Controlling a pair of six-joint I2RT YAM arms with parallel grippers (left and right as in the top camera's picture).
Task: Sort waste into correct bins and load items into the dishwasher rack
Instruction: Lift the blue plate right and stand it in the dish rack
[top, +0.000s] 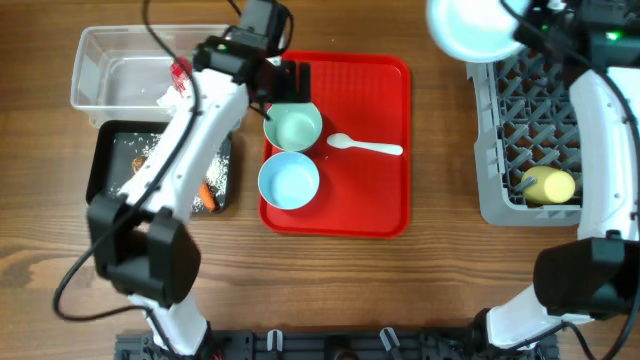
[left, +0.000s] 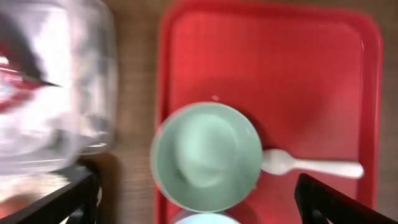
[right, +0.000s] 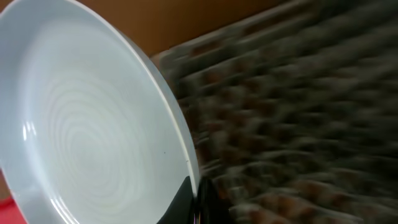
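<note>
My left gripper (top: 287, 82) hangs open over the back of the red tray (top: 385, 200), with nothing between its fingers. Right below it stands the mint-green bowl (top: 293, 127) (left: 207, 155), and the light blue bowl (top: 289, 180) (left: 202, 219) sits just in front. The white spoon (top: 365, 147) (left: 311, 167) lies to the right of the mint bowl. My right gripper (top: 522, 35) (right: 198, 193) is shut on the rim of the pale blue plate (top: 475, 28) (right: 81, 124), which it holds tilted above the back left corner of the grey dishwasher rack (top: 492, 150) (right: 298, 124). A yellow cup (top: 547, 185) lies in the rack.
The clear bin (top: 100, 60) (left: 56, 81) at the back left holds a red wrapper (top: 180, 72) and a white napkin (top: 172, 96). In front of it, the black bin (top: 100, 165) holds rice grains and an orange carrot (top: 207, 195). My left arm crosses above both bins.
</note>
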